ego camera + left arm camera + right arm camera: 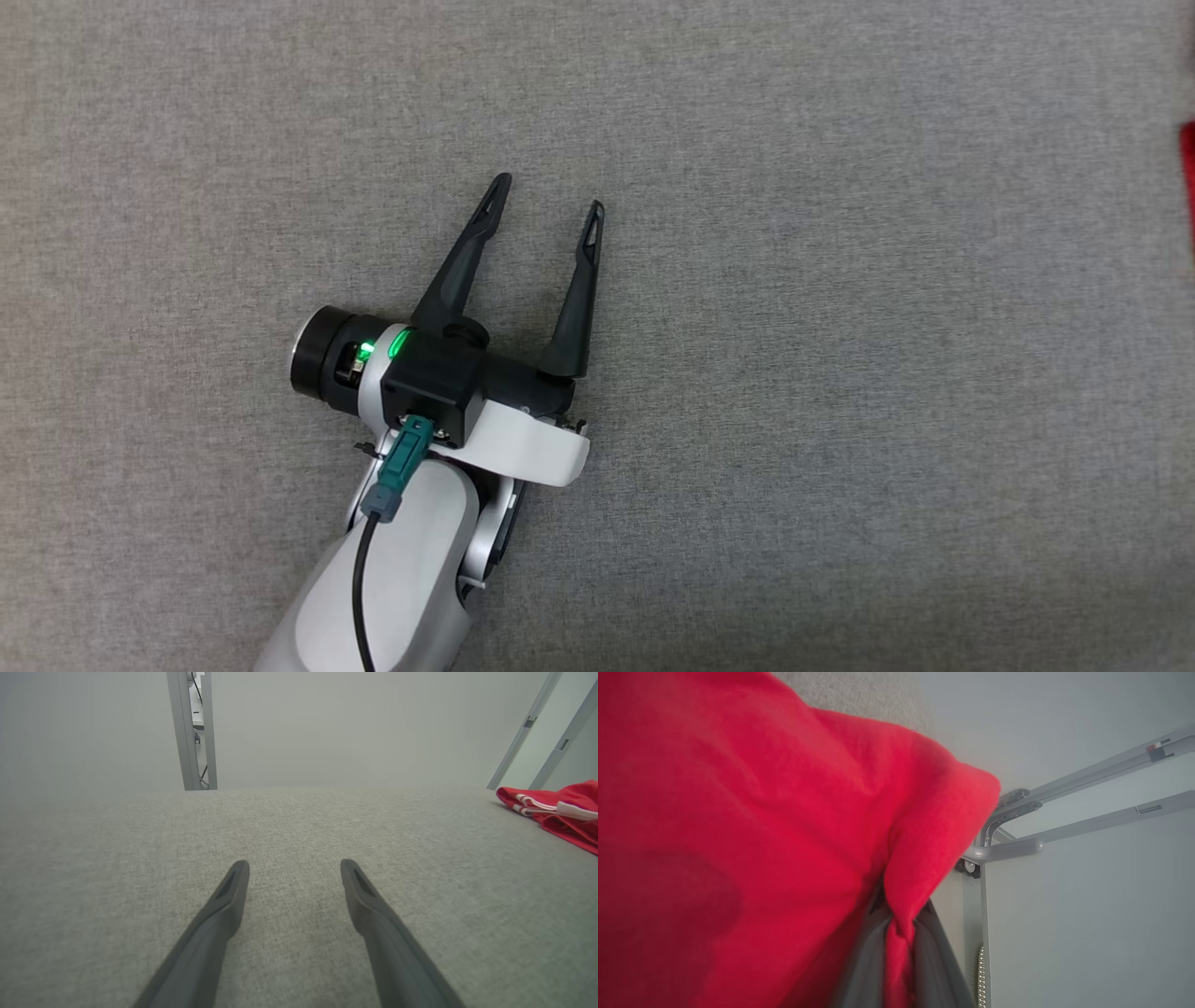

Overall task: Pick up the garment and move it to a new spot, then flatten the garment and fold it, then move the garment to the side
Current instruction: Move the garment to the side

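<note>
Garment: your red garment (560, 807) lies bunched at the right edge of the table (840, 373), well away from the table's middle.
Right claw: your right claw (896, 938) is clamped tight on a pinched fold of the garment, with red cloth squeezed between both fingers.
Why that grip: it looks like a hold for lifting the garment and carrying it across the table.
Left claw: your left claw (549, 196) is spread wide above the table's middle, holding nothing.
Why it waits there: probably to take a second edge once the garment arrives, so you can flatten it.
</note>
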Tool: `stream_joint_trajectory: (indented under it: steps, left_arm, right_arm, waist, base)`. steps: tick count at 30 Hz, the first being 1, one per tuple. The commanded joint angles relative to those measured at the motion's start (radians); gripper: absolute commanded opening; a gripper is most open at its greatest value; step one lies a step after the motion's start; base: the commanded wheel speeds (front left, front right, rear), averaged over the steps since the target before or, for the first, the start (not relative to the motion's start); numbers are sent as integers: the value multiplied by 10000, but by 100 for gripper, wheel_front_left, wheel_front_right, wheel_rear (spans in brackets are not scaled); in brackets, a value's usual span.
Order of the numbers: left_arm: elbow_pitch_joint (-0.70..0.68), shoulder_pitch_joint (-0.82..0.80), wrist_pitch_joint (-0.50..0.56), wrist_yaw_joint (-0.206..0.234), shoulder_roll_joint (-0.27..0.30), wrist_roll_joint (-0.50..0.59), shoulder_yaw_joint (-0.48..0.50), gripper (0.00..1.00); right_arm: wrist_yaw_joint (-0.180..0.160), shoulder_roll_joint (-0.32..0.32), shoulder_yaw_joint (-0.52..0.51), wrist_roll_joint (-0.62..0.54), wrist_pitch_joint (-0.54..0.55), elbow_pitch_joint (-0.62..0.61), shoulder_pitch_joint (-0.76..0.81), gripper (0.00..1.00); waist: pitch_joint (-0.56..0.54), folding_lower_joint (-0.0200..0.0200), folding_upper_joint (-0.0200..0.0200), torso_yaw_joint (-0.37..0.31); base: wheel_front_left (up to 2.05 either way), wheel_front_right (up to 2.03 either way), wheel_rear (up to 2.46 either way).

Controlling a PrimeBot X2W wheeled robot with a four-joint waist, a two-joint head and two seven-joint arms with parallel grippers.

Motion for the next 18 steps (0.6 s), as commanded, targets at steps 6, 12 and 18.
stream_joint_trajectory:
  steps: [6, 12, 18]
  left_arm:
    - [586, 72, 97, 155, 270, 28, 47, 100]
    - [680, 105, 97, 168, 278, -73, 31, 100]
    - [627, 243, 85, 174, 254, -179, -26, 100]
  right_arm:
    - [-7, 362, -1133, -1121, -15, 1123, -588, 100]
    - [-7, 547, -1951, -2221, -14, 1363, -885, 100]
    - [-7, 843, -2936, -3285, -14, 693, -907, 100]
  waist:
    - [133, 0, -1, 121]
    - [38, 0, -1, 112]
    - [-448, 0, -1, 93]
  base:
    - [0, 0, 0]
    - [0, 0, 0]
    - [0, 0, 0]
